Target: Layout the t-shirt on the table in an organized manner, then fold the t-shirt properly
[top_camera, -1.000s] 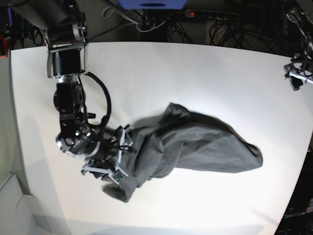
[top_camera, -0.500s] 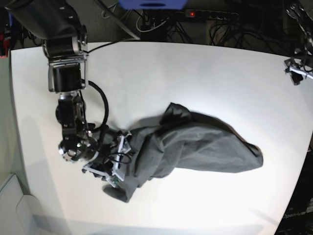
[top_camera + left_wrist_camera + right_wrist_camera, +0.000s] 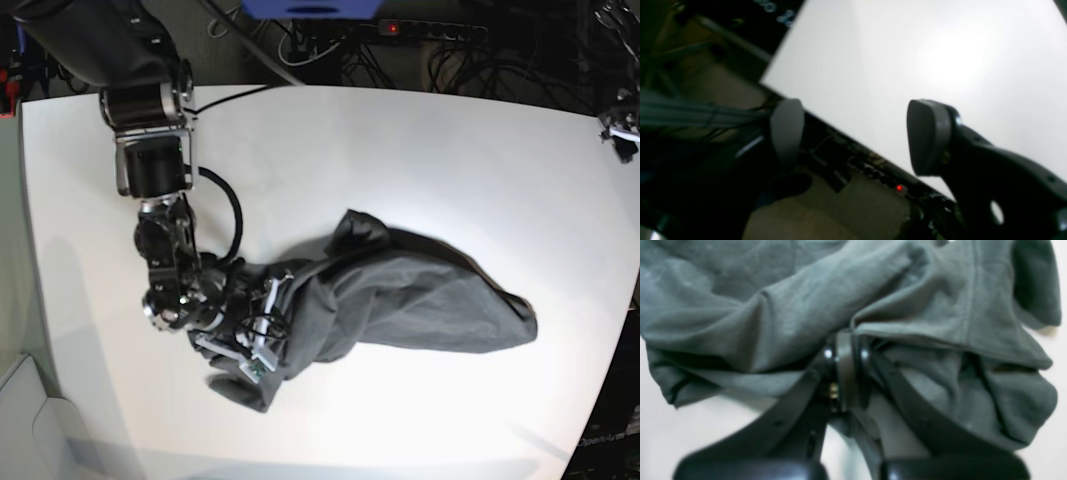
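My right gripper [image 3: 845,353] has its jaws closed on a fold of the crumpled t-shirt [image 3: 400,300], while my left gripper [image 3: 853,136] hangs with jaws wide over the bench [image 3: 420,160] edge, cables [image 3: 440,60] behind.

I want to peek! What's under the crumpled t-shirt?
Only the white table shows around the t-shirt. The right gripper pinches a fold at its edge. Whatever lies beneath the bunched cloth is covered.
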You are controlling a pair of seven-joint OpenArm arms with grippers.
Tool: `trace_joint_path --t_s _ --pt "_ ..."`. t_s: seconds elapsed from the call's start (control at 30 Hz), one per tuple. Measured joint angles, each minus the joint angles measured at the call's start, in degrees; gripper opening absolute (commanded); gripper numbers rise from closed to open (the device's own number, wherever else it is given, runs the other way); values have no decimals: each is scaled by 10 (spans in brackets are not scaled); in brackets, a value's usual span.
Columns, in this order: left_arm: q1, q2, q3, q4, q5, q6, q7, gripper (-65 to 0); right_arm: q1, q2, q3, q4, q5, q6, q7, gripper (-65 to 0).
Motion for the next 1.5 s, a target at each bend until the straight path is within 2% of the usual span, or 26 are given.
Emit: trace_joint_path --t_s 0.07,0.23,0.33,0.57,0.67,0.73,0.83,1.0,1.07,1.1,1.2,1.3,1.4,1.5 --pt "1 0 -1 0 -1 0 0 -178 -14 1 0 54 -1 0 -15 -650" --pt "0 0 2 0 -5 -2 -1 -178 -47 10 -3 303 -2 0 -91 -650" --pt "-2 4 3 0 -4 -1 0 -178 -42 5 -4 415 7 2 -111 -650" --pt "-2 11 2 0 -4 -2 0 -178 27 -20 -21 492 3 3 -223 -650" --pt "0 11 1 0 -4 -2 0 -178 59 -28 -42 490 5 2 -225 -650" --pt "0 11 1 0 -5 -3 0 -178 76 -36 -61 469 7 2 -220 -650" --pt "3 12 0 0 -3 -2 2 -178 122 -58 -66 372 5 3 -213 -650" --pt "21 11 0 0 -3 -3 -2 -177 180 -63 -65 184 5 3 -123 -650" --pt "22 11 -1 0 -2 -23 -1 -177 197 -63 -65 95 1 2 -78 -643" --pt "21 11 -2 0 -1 -37 0 -177 209 -61 -65 42 3 3 -47 -623" --pt "19 13 -10 0 -7 -80 -2 -177 231 -56 -65 -69 1 2 -12 -524" --pt "19 17 -42 -1 2 -90 3 -177 246 -42 -65 -136 0 -38 6 -380" --pt "17 19 -44 -2 -1 -91 4 -177 238 -25 -65 -129 0 -40 -4 -276" --pt "12 19 -41 -2 -5 -95 -2 -177 195 -12 -65 -53 0 -41 -43 -265"
